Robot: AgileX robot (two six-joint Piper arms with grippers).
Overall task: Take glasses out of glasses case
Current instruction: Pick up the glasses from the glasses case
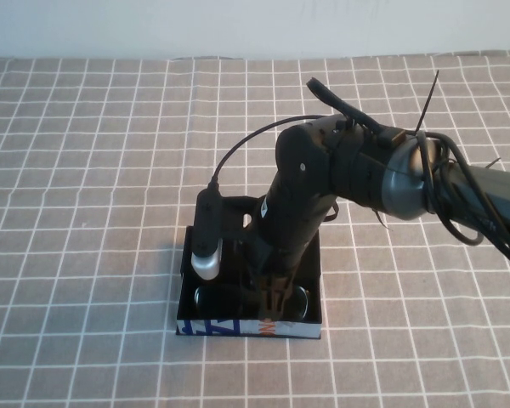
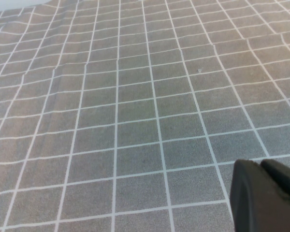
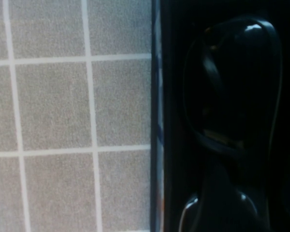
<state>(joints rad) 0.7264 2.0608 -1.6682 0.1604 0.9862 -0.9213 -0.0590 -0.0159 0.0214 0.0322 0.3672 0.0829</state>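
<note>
The right arm reaches in from three o'clock and plunges its right gripper (image 1: 272,299) into the open glasses case (image 1: 248,327), which sits at six o'clock on the grey checked tablecloth (image 1: 85,170). The glasses (image 3: 232,92) lie inside the case along its printed front strip; the right wrist view looks almost straight down on one dark lens and the bridge. Whether the gripper has closed on the frame I cannot tell, since the arm hides its tips from above.

The left gripper (image 2: 266,195) is out of the high view, hanging over bare cloth; only a dark corner of it shows, so its state is unclear too.

The step in hand looks like the grasp inside the case. Next would come a firm pinch on the frame near the bridge, then a straight lift clear of the case walls.
</note>
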